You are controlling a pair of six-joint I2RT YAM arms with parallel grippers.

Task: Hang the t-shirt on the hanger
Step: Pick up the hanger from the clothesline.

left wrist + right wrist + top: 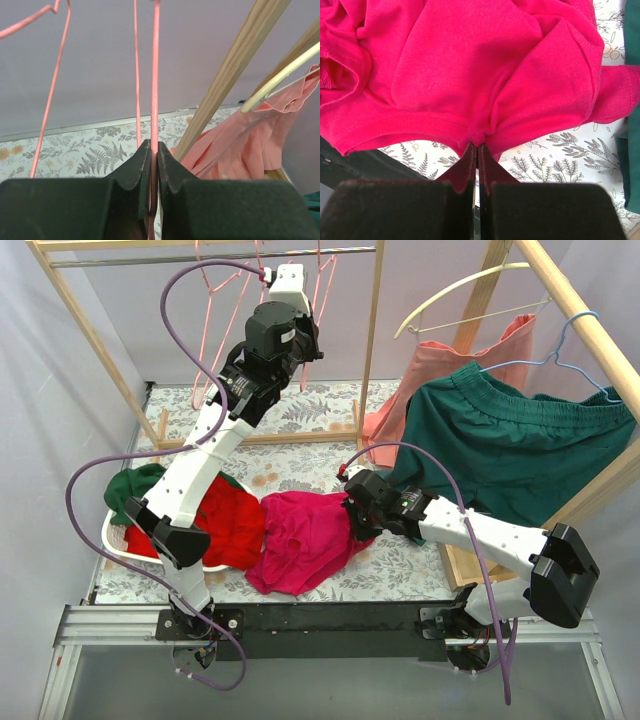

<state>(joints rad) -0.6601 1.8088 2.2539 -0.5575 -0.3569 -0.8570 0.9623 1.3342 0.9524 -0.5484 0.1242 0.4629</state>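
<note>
The hanger [155, 75] was pinched in the closed left jaws, the t-shirt [470, 65] gripped in the closed right jaws

Wooden post [372, 340] centre, green garment [500, 440] right obstruct; floral cloth [300, 465] strip open.

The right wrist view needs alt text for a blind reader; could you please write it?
The right gripper is shut on a bunched fold at the edge of the magenta t-shirt, which fills most of the view. A fern-print table cover shows below it, with dark green fabric at the right edge.
</note>
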